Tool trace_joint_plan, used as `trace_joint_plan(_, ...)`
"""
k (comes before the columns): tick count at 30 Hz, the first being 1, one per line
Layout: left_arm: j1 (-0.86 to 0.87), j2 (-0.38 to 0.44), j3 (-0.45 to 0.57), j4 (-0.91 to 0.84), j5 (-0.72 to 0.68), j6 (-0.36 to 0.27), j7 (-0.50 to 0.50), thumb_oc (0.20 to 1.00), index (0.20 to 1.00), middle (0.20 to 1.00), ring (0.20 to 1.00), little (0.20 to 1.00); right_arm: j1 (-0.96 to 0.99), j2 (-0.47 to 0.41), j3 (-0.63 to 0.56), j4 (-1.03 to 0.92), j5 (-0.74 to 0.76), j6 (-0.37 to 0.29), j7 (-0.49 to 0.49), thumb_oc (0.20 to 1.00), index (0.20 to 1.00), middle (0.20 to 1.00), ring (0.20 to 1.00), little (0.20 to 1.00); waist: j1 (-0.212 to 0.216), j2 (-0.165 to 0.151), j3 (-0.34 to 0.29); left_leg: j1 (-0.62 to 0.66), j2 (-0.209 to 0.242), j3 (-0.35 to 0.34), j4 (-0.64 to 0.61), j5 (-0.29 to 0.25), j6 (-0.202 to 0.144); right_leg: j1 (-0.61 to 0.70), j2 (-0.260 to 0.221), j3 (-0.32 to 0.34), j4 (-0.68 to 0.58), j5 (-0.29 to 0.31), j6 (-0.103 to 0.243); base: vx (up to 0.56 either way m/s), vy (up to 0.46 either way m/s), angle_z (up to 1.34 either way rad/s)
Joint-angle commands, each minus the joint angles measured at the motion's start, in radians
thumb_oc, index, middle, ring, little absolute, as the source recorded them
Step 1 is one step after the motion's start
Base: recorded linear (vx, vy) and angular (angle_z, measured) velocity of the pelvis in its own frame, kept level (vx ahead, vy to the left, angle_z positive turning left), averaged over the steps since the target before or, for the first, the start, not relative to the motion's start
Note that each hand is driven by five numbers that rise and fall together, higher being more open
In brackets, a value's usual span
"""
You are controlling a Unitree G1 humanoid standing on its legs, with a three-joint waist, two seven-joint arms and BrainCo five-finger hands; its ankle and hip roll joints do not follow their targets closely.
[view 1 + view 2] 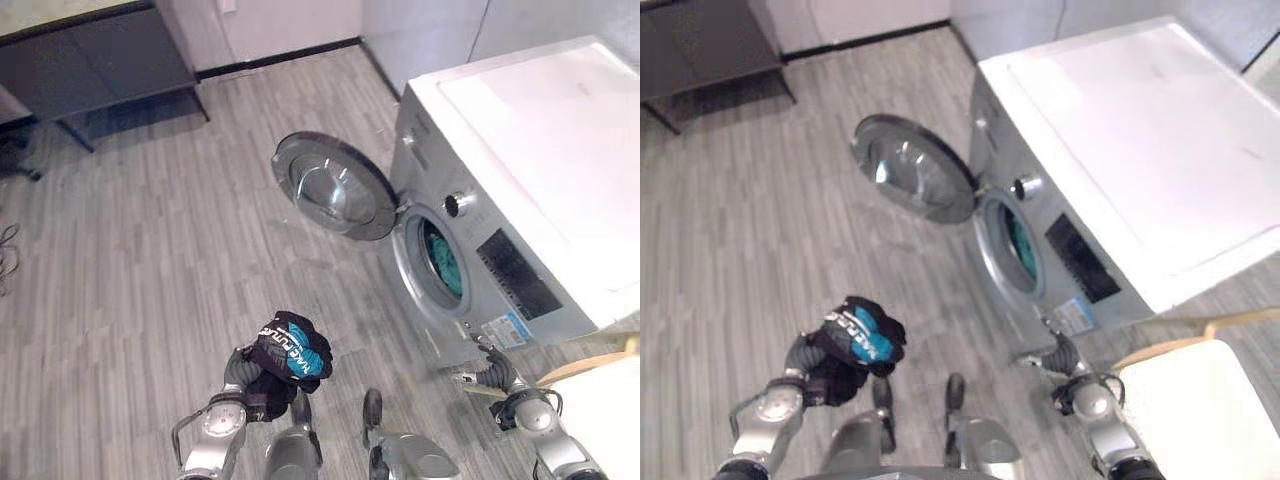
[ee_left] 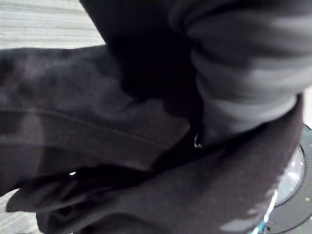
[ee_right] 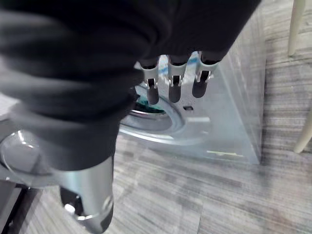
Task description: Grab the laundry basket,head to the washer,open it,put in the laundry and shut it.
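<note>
Left hand [image 1: 243,372] at lower centre-left, fingers curled round a bunched black garment with teal print [image 1: 291,347], held above the grey wood-plank floor [image 1: 140,260]; silver front-loading washing machine [image 1: 520,190] at right, its round door [image 1: 335,186] swung open, teal cloth [image 1: 441,262] inside the drum; right hand [image 1: 494,372] at lower right near the washer's front, fingers [image 3: 173,80] straight and apart, holding nothing.

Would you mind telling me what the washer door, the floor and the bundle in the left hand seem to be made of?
Washer door: a dark grey ring, probably plastic, round a clear glass or plastic bowl that catches reflections. Floor: grey planks with a wood-grain pattern, probably laminate or vinyl. Bundle in the left hand: soft dark fabric with a teal patch, creased and seamed.
</note>
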Motion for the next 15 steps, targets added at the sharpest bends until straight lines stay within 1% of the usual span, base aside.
trace_joint_plan(1, 0.025, 0.043, 0.003, -0.067, -0.004, -0.031, 0.029, 0.2, 0.2, 0.2, 0.2, 0.2, 0.031, -0.021, -0.017, 0.0, 0.012, -0.017, -0.031, 1.0, 1.0, 1.0, 1.0, 1.0, 0.046, 0.0, -0.042, -0.08, -0.002, -0.113, -0.004, 0.08, 0.011, 0.014, -0.077, 0.012, 0.118, -0.169, 0.137, 0.4, 0.266, -0.86)
trace_joint_plan(2, 0.023, 0.041, 0.001, -0.067, -0.009, -0.032, 0.031, 0.2, 0.2, 0.2, 0.2, 0.2, 0.029, -0.021, -0.017, 0.01, 0.012, -0.017, -0.034, 1.0, 1.0, 1.0, 1.0, 1.0, 0.05, 0.003, -0.044, -0.088, 0.001, -0.133, -0.012, 0.091, 0.004, 0.025, -0.079, 0.031, 0.126, -0.178, 0.14, 0.56, 0.415, -1.32)
trace_joint_plan(3, 0.025, 0.044, 0.0, -0.07, -0.019, -0.035, 0.026, 0.2, 0.2, 0.2, 0.2, 0.2, 0.028, -0.018, -0.02, 0.011, 0.008, -0.019, -0.03, 1.0, 1.0, 1.0, 1.0, 1.0, 0.053, 0.014, -0.063, -0.06, 0.009, -0.143, -0.022, 0.097, 0.003, 0.05, -0.087, 0.066, 0.133, -0.195, 0.153, 0.48, 0.376, -1.12)
trace_joint_plan(4, 0.027, 0.044, -0.001, -0.069, -0.018, -0.033, 0.022, 0.2, 0.2, 0.2, 0.2, 0.2, 0.029, -0.014, -0.024, 0.011, 0.005, -0.019, -0.029, 1.0, 1.0, 1.0, 1.0, 1.0, 0.053, 0.017, -0.07, -0.051, 0.009, -0.136, -0.011, 0.096, 0.004, 0.057, -0.097, 0.073, 0.142, -0.199, 0.157, 0.36, 0.292, -1.04)
trace_joint_plan(5, 0.027, 0.044, -0.001, -0.069, -0.018, -0.033, 0.022, 0.2, 0.2, 0.2, 0.2, 0.2, 0.029, -0.014, -0.024, 0.01, 0.005, -0.019, -0.029, 1.0, 1.0, 1.0, 1.0, 1.0, 0.054, 0.016, -0.07, -0.051, 0.009, -0.134, -0.011, 0.095, 0.005, 0.057, -0.098, 0.074, 0.143, -0.2, 0.157, 0.23, 0.195, -0.7)
trace_joint_plan(8, 0.022, 0.059, -0.01, -0.075, -0.011, -0.031, 0.013, 0.2, 0.2, 0.2, 0.2, 0.2, 0.021, 0.0, -0.028, 0.004, 0.007, -0.015, -0.023, 1.0, 1.0, 1.0, 1.0, 1.0, 0.049, 0.005, -0.085, -0.056, -0.011, -0.11, 0.066, 0.051, 0.029, 0.059, -0.141, 0.112, 0.167, -0.202, 0.175, 0.27, 0.283, -0.64)
trace_joint_plan(9, 0.017, 0.067, -0.012, -0.077, -0.004, -0.032, 0.014, 0.2, 0.2, 0.2, 0.2, 0.2, 0.013, 0.007, -0.024, 0.009, 0.009, -0.017, -0.022, 1.0, 1.0, 1.0, 1.0, 1.0, 0.048, 0.0, -0.086, -0.055, -0.015, -0.094, 0.088, 0.032, 0.036, 0.051, -0.154, 0.124, 0.177, -0.199, 0.183, 0.25, 0.373, -0.68)
trace_joint_plan(10, 0.009, 0.087, -0.011, -0.083, 0.016, -0.033, 0.013, 0.2, 0.2, 0.2, 0.2, 0.2, -0.009, 0.019, -0.01, 0.017, 0.001, -0.015, -0.014, 1.0, 1.0, 1.0, 1.0, 1.0, 0.049, -0.008, -0.089, -0.047, -0.022, -0.049, 0.121, -0.011, 0.057, 0.022, -0.178, 0.143, 0.209, -0.183, 0.201, 0.21, 0.367, -0.89)
trace_joint_plan(11, 0.008, 0.098, -0.006, -0.093, 0.02, -0.032, 0.016, 0.2, 0.2, 0.2, 0.2, 0.2, -0.021, 0.023, -0.002, 0.015, -0.002, -0.014, -0.013, 1.0, 1.0, 1.0, 1.0, 1.0, 0.053, -0.01, -0.087, -0.039, -0.02, -0.021, 0.125, -0.029, 0.066, -0.003, -0.182, 0.149, 0.242, -0.174, 0.205, 0.16, 0.341, -0.93)
trace_joint_plan(12, 0.002, 0.107, -0.001, -0.094, 0.022, -0.035, 0.02, 0.2, 0.2, 0.2, 0.2, 0.2, -0.03, 0.028, 0.003, 0.013, -0.002, -0.015, -0.015, 1.0, 1.0, 1.0, 1.0, 1.0, 0.058, -0.011, -0.088, -0.03, -0.013, 0.006, 0.121, -0.039, 0.07, -0.032, -0.185, 0.142, 0.271, -0.162, 0.209, 0.14, 0.277, -1.46)
trace_joint_plan(13, 0.001, 0.114, 0.001, -0.093, 0.029, -0.036, 0.022, 0.2, 0.2, 0.2, 0.2, 0.2, -0.038, 0.034, 0.014, 0.005, -0.006, -0.015, -0.011, 1.0, 1.0, 1.0, 1.0, 1.0, 0.058, -0.015, -0.083, 0.003, -0.009, 0.056, 0.116, -0.058, 0.08, -0.081, -0.192, 0.108, 0.315, -0.134, 0.218, 0.14, 0.242, -1.45)
trace_joint_plan(14, 0.002, 0.115, 0.001, -0.09, 0.031, -0.037, 0.023, 0.2, 0.2, 0.2, 0.2, 0.2, -0.042, 0.034, 0.018, 0.001, -0.007, -0.013, -0.006, 1.0, 1.0, 1.0, 1.0, 1.0, 0.054, -0.019, -0.077, 0.026, -0.014, 0.075, 0.111, -0.07, 0.087, -0.099, -0.188, 0.088, 0.322, -0.126, 0.217, 0.11, 0.168, -1.62)
trace_joint_plan(15, 0.001, 0.115, 0.001, -0.09, 0.031, -0.037, 0.022, 0.2, 0.2, 0.2, 0.2, 0.2, -0.042, 0.034, 0.018, 0.001, -0.007, -0.013, -0.006, 1.0, 1.0, 1.0, 1.0, 1.0, 0.055, -0.018, -0.079, 0.024, -0.013, 0.077, 0.108, -0.067, 0.086, -0.102, -0.186, 0.09, 0.319, -0.122, 0.217, 0.08, 0.088, -0.88)
